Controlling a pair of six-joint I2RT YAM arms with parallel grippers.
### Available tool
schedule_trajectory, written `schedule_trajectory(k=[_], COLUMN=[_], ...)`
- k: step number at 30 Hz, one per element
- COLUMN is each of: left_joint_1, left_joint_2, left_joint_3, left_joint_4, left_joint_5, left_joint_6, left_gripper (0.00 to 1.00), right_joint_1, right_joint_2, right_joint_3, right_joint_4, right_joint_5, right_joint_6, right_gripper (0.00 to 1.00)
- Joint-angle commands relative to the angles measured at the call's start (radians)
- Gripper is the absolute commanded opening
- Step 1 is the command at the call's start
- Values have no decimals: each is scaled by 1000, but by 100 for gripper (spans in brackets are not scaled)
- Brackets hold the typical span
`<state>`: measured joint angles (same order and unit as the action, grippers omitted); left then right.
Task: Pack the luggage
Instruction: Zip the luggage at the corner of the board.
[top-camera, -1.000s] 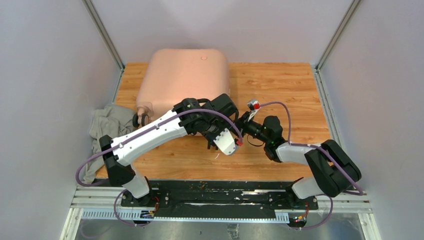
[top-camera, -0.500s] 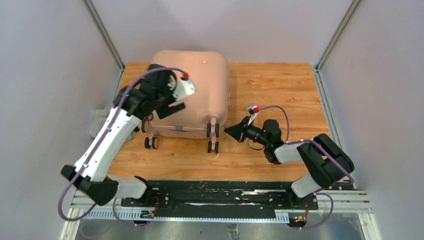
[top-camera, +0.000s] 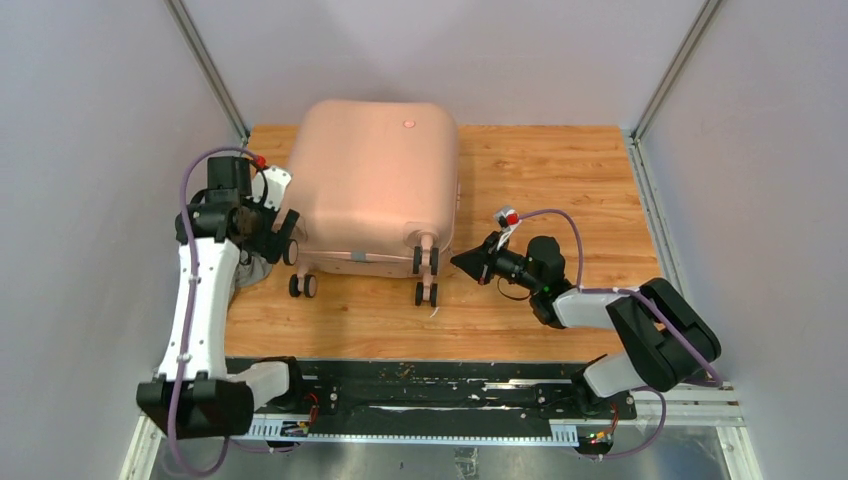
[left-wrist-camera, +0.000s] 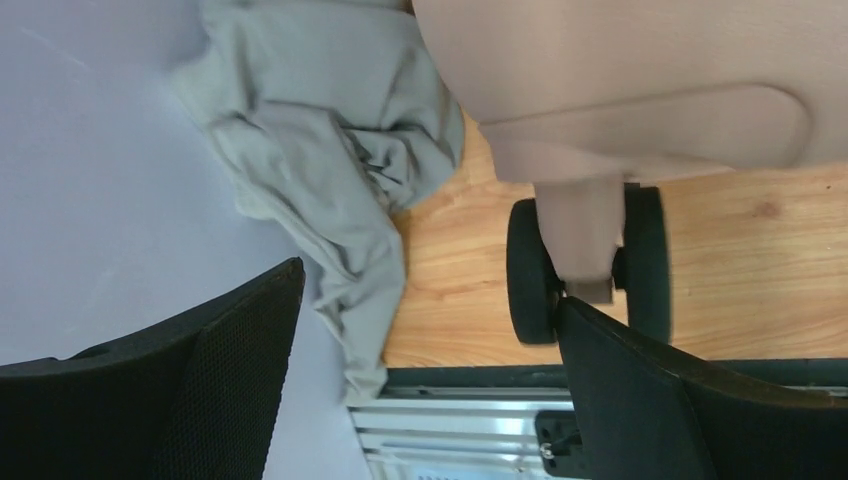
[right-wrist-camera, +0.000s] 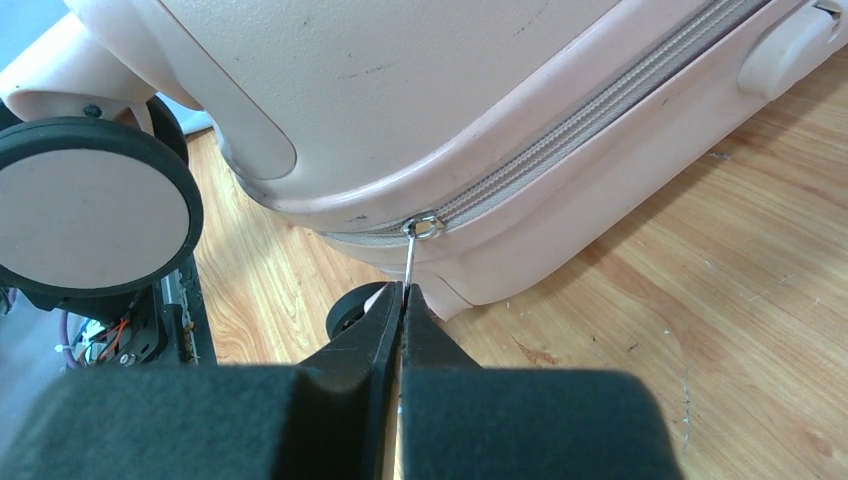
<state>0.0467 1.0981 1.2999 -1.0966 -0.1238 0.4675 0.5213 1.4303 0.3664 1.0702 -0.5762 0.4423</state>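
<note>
The pale pink suitcase (top-camera: 375, 175) lies closed and flat at the back of the table, wheels toward me. My right gripper (top-camera: 460, 262) is at its near right corner. In the right wrist view the gripper (right-wrist-camera: 403, 292) is shut on the thin metal zipper pull (right-wrist-camera: 411, 258), which hangs from the slider on the closed zipper (right-wrist-camera: 560, 140). My left gripper (top-camera: 275, 237) is open and empty beside the suitcase's left corner. In the left wrist view the gripper (left-wrist-camera: 430, 290) has a crumpled grey cloth (left-wrist-camera: 330, 170) and a black double wheel (left-wrist-camera: 585, 262) beyond its fingers.
The grey cloth (top-camera: 250, 268) lies by the left wall, mostly hidden under my left arm. Suitcase wheels (top-camera: 425, 293) stick out toward the near side. Wooden tabletop (top-camera: 560, 180) lies to the right of the suitcase. Grey walls enclose three sides.
My left arm swung from over the suitcase's near edge across its top to the left wall, ending by the left wheel. The right gripper stayed on the zipper pull.
</note>
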Motion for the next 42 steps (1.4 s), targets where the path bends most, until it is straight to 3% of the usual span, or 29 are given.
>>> schedule_trajectory(k=[1,7,12,22,30,36,42], left_joint_1=[79,81,80,81,81,80,81], left_joint_2=[69,56,26,61,-14,-34,-8], left_joint_3=[-34,-10,26,-15,125,44,-14], left_joint_4=[-2,-35,-84,-90,-165,-164,-149], left_joint_5=[159,423,475,590,709,687,433], left_joint_6=[-55,-76,-30,-88,-72,-63,-28], left_gripper=[100,100,100,100,100,100,100], right_joint_1=[20,20,20,21,21,21,21], right_joint_2=[-42,-60,-60,-57,-69,-75,-88], right_joint_3=[1,2,-2,2,7,9,9], right_joint_4=[-43,-75,-78,-79,-115,-119,-138], right_joint_5=[-67,-66,-69,-74,-79,-86,-82], right_joint_6=[-32,-46,-47,-52,-68,-68,-73], right_gripper=[0,0,0,0,0,0,0])
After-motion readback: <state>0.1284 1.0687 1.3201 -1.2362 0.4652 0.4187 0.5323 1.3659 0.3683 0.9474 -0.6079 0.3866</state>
